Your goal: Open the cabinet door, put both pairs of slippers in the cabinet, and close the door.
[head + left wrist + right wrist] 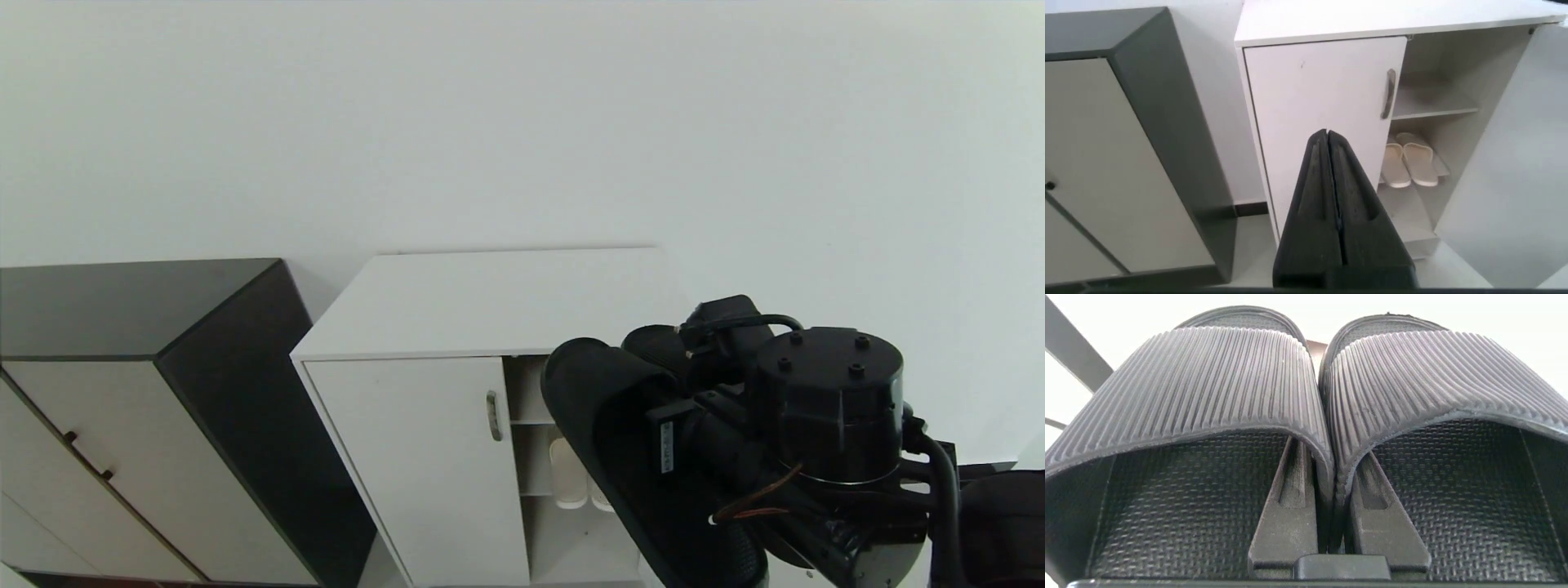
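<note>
The white square-edged board cabinet [490,302] has a smooth, matt, laminate-like skin on its top and door. The small curved metal handle [493,415] on that door is dull brushed silver. Inside the cabinet, the pair of white moulded slippers [1413,162] looks like smooth plastic or foam, faintly satin. Left of the cabinet, the dark grey boxy cabinet [122,306] has a smooth top with a soft sheen. In front of the cabinet, the pair of black rubbery slide slippers [1208,400] shows finely ribbed matt straps and pebbled footbeds. The left gripper [1328,147] is matt black, seemingly hard plastic.
</note>
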You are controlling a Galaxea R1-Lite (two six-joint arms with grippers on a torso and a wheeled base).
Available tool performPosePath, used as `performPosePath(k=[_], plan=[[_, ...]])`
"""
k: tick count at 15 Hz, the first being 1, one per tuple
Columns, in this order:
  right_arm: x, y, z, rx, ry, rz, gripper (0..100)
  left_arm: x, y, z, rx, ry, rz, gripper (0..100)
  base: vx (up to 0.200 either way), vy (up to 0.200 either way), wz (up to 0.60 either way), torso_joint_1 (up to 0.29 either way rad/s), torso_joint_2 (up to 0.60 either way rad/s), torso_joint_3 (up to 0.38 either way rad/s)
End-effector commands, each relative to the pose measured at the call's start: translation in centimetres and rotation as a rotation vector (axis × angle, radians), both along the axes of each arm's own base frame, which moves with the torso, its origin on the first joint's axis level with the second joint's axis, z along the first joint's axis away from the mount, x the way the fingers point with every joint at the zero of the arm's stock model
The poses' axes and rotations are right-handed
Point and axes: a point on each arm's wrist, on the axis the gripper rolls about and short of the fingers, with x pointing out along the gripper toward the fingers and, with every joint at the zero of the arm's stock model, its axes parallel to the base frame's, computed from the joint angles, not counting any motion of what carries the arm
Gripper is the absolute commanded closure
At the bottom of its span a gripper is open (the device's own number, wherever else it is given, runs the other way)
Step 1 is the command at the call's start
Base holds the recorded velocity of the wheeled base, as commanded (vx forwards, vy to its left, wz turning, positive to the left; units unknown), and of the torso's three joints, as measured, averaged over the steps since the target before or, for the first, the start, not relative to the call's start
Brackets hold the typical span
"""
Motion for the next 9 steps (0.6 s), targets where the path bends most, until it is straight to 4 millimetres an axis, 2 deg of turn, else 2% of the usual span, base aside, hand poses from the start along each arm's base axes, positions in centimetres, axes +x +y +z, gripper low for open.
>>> performPosePath(k=[1,9], plan=[[-0.05,0.01,-0.08,-0.003,0.002,0.002,100,0.01,0.0,-0.01,-0.002,0.002,-0.001,100,0.0,0.0,0.0,0.0,0.0,0.0],[-0.43,-0.11,-0.34,0.014,-0.037,0.022,100,0.01,0.0,-0.01,-0.002,0.002,-0.001,100,0.0,0.0,0.0,0.0,0.0,0.0]])
